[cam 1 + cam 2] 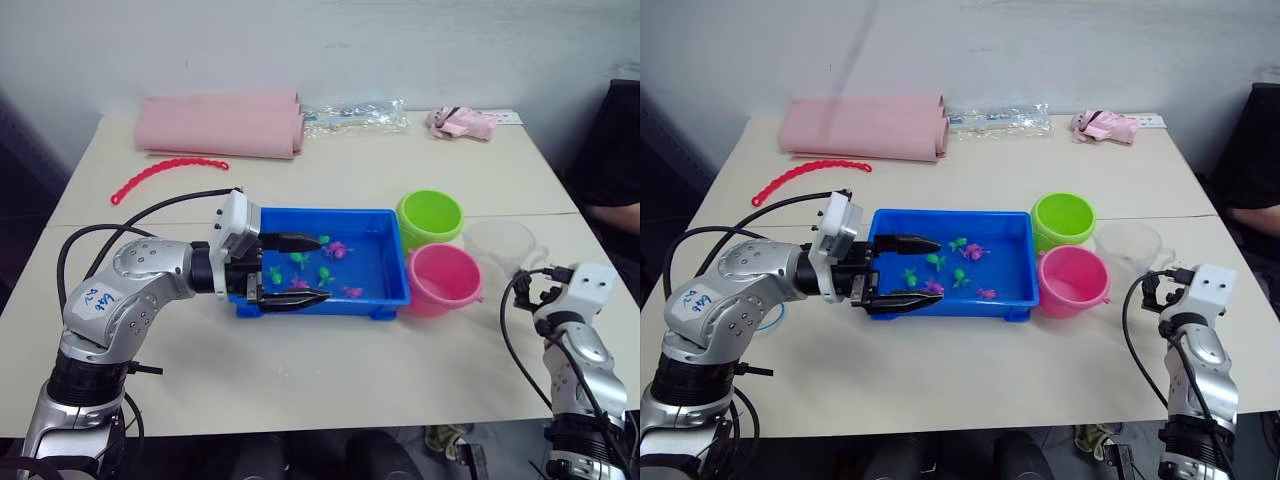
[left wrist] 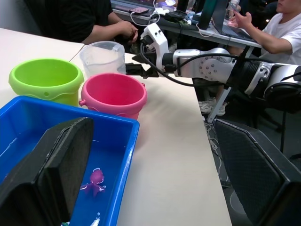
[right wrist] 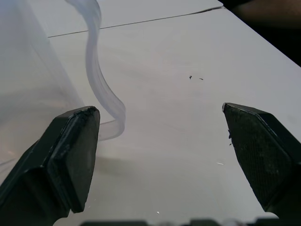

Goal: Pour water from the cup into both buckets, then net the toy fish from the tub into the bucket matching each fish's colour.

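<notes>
Left tool (image 1: 298, 270): your fingers spread wide, over the tub (image 1: 385, 225), whose long axis runs along them | Right tool (image 3: 162, 155): wide, empty; cup (image 1: 500, 243) handle just beside it on the bench (image 1: 350, 180)

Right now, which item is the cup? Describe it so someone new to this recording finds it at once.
Start at the blue tub in the middle of the table and go towards the robot's right, past the green bucket and the pink bucket beside it. The cup stands just beyond those two, in front of the open right pincer. It alone is clear and colourless, with a curved side handle.
</notes>
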